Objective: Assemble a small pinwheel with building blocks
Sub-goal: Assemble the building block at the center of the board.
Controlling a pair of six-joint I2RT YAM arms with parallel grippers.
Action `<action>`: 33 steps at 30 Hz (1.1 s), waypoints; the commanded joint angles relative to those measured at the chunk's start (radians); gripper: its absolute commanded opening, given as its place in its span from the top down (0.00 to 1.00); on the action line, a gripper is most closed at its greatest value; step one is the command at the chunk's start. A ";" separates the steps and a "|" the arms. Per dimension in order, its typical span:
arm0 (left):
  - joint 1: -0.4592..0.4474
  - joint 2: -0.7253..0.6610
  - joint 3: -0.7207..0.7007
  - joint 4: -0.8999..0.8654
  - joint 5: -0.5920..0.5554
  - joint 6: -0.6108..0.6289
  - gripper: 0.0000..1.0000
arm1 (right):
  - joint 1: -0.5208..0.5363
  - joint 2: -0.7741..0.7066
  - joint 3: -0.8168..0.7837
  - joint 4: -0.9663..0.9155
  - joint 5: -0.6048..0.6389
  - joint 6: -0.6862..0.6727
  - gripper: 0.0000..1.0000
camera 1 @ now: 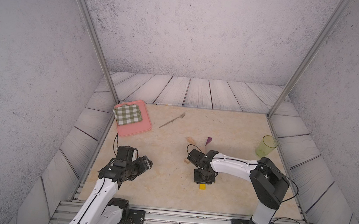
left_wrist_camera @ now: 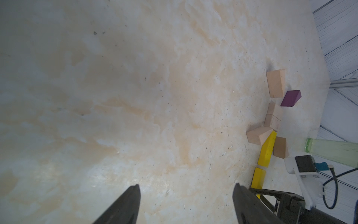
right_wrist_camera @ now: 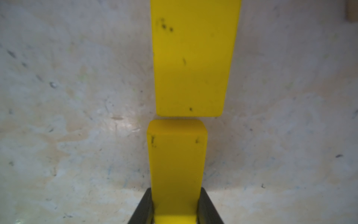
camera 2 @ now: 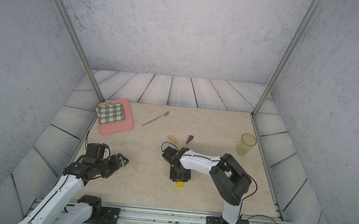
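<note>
the yellow bar sits end to end with the second yellow bar, a thin gap between them, right of the middle of the table — the right gripper is clamped on its sides. tan blocks and purple wedge lie beyond. the left gripper is wide open — empty.

At the upper left of the counter I see a pink tray. A folded green-and-white checked cloth lies on the tray's far left part. Just right of the tray, a grey fork lies flat on the bare counter with its tines toward the back wall, touching nothing. At the right edge of the counter a green see-through cup stands upright, well apart from the fork. I get the cup again in the left wrist view.
</note>
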 commanded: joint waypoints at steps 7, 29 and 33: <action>0.010 -0.009 -0.011 -0.001 -0.005 0.000 0.19 | -0.010 0.039 0.008 -0.038 0.043 0.008 0.65; 0.010 -0.011 -0.011 -0.004 -0.005 -0.002 0.18 | -0.010 0.057 0.021 -0.030 0.046 -0.001 0.63; 0.010 -0.012 -0.011 -0.004 -0.005 -0.002 0.18 | -0.010 0.058 0.024 -0.030 0.049 -0.001 0.63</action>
